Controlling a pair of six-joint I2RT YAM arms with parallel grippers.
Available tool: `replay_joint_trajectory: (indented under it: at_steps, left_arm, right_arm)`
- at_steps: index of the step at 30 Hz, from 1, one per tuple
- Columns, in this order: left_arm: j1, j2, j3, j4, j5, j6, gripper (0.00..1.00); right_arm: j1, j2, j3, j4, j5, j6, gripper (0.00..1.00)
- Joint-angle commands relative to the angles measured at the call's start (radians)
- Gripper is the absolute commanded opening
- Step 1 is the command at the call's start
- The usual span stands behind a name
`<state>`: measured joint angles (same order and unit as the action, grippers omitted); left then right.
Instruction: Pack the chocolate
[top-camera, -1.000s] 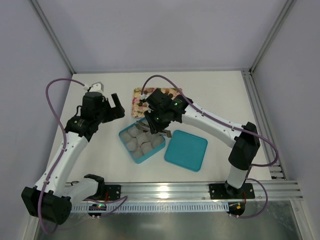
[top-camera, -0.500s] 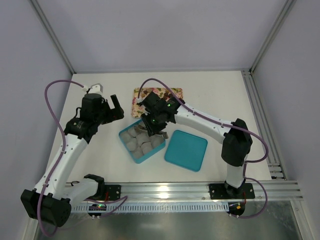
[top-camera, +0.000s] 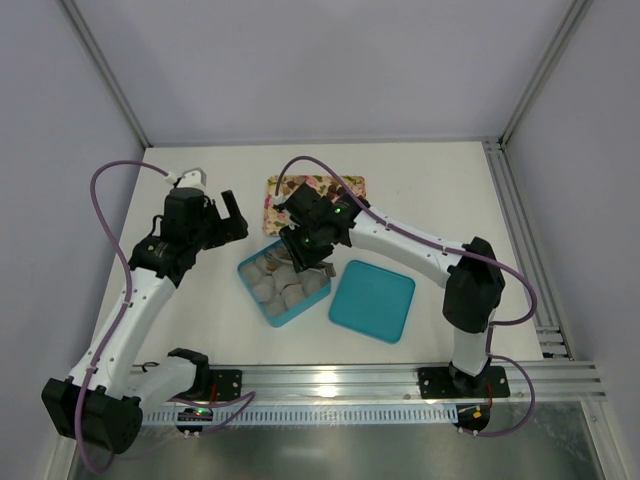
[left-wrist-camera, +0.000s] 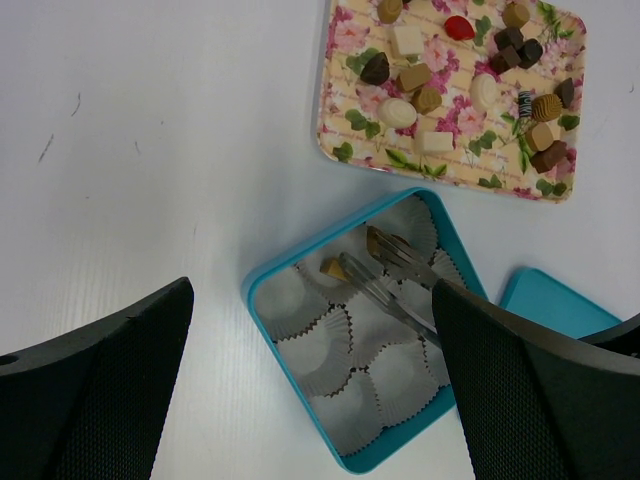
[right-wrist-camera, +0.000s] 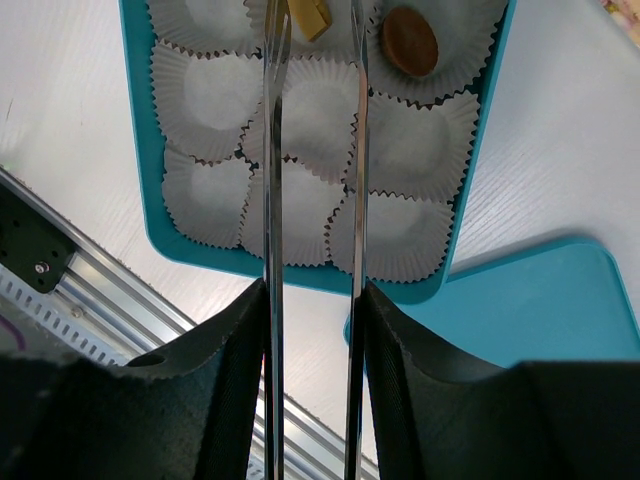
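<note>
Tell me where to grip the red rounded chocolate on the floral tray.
Pinch the red rounded chocolate across its two curved sides, coming straight down with the metal tongs. It lies low on the floral tray with bare gaps either side, likely room for the tips.

The right tool and its tongs crowd the space over the box. The lid lies to its right and the tray beyond it. To its left is open surface, with the left tool above.
</note>
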<state>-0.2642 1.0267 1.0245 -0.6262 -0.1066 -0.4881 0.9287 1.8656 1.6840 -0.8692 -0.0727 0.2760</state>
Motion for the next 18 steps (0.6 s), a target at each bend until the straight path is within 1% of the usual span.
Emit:
replay_joint_trajectory:
  at_steps: [1, 6, 10, 18]
  left_arm:
    - [-0.001, -0.008, -0.006, 0.016, -0.016, 0.014, 1.0]
    - [-0.001, -0.01, -0.006, 0.016, -0.015, 0.016, 1.0]
    - [-0.001, -0.013, -0.006, 0.017, -0.015, 0.016, 1.0]
    - [-0.001, -0.013, -0.004, 0.019, -0.01, 0.013, 1.0]
  right_arm:
    - [0.004, -0.049, 0.04, 0.001, 0.034, -0.006, 0.43]
    - [-0.025, -0.114, 0.08, -0.042, 0.068, -0.026, 0.43]
    - [-0.094, -0.163, 0.065, -0.068, 0.111, -0.041, 0.44]
    - [-0.333, -0.244, -0.085, -0.05, 0.122, -0.077, 0.44]
